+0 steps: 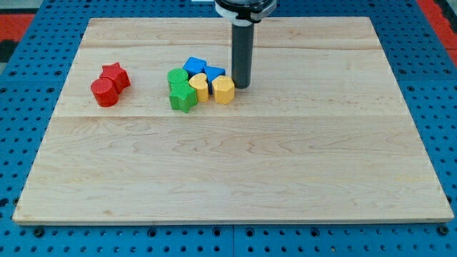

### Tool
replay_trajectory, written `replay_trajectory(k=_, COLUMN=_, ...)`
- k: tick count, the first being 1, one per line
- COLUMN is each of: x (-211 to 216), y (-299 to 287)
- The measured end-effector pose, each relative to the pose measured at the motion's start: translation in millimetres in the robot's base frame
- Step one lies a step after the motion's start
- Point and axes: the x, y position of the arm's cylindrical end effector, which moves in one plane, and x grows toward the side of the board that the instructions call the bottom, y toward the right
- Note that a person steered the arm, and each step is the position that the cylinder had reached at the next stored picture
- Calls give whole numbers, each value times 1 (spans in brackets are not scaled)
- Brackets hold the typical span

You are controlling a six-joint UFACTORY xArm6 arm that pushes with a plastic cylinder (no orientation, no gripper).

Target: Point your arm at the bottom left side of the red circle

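Observation:
The red circle block (pixel 104 91) lies at the view's left on the wooden board, touching a red star block (pixel 115 75) just above and to its right. My tip (pixel 241 86) stands near the board's top middle, far to the right of the red circle. It is right beside a yellow hexagon block (pixel 223 90), at the right end of a cluster of blocks.
The cluster holds a yellow heart-like block (pixel 199 86), a green round block (pixel 176 76), a green star block (pixel 183 96), a blue pentagon-like block (pixel 194 66) and a small blue block (pixel 214 73). The board (pixel 235 164) sits on a blue pegboard.

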Motion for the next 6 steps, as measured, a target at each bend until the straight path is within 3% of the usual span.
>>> replay_trajectory(k=2, x=-1, y=-6)
replay_trajectory(k=3, x=52, y=34)
replay_trajectory(k=4, x=143, y=35)
replay_trajectory(k=5, x=168, y=-53)
replay_trajectory(k=6, x=157, y=-163)
